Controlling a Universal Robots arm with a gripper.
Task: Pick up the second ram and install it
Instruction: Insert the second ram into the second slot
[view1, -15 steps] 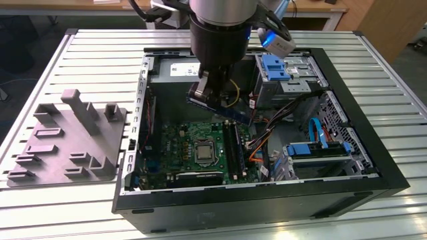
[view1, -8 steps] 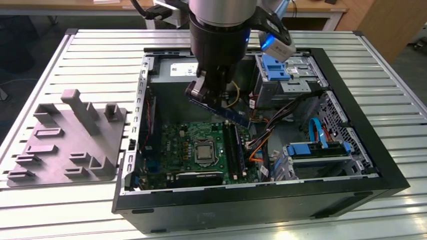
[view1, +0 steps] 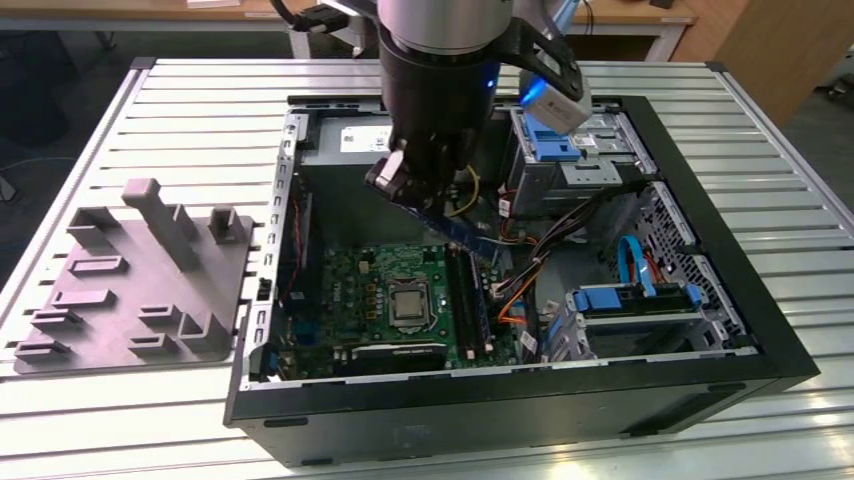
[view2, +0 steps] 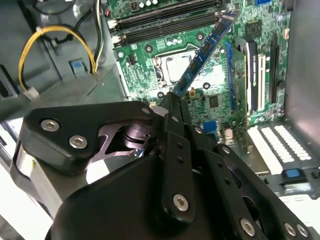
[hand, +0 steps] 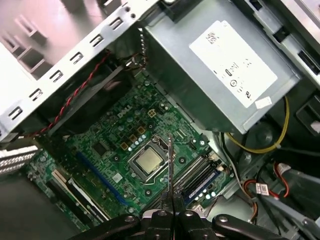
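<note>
Second wrist view: the thin blue second ram (view2: 205, 51) hides one end inside the black metal gripper (view2: 175, 102).

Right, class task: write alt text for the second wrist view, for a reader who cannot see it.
The gripper holds the second ram by one end, the stick slanting out above a green motherboard. The CPU socket lies beneath the stick, with dark memory slots beyond.

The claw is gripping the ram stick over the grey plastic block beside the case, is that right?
Not quite. The claw does grip the ram stick, but over the motherboard inside the case, as the second wrist view shows; the grey plastic block lies outside it.
</note>
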